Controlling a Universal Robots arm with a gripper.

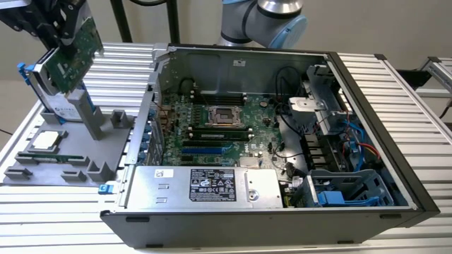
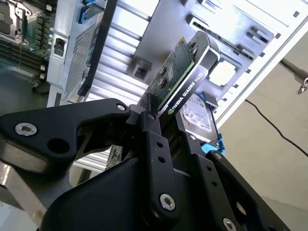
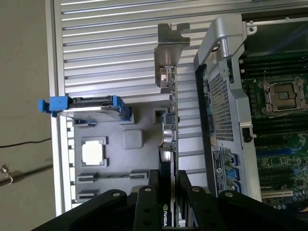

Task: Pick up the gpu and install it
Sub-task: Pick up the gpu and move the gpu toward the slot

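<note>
Gpu point(image 1: 76, 50) is hanging over the counter's point(image 1: 124, 63) far corner, jaws squeezing its flat faces; it seems light, stiff, breakable.

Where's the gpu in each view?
Exterior view: gpu high on the exterior view's left, held by the gripper above the grey tray.
Second wrist view: gpu edge-on, clamped in the gripper.
First wrist view: gpu edge-on, between the tray and the computer case.
Shared landmark: the blue-railed hard drive.
</note>
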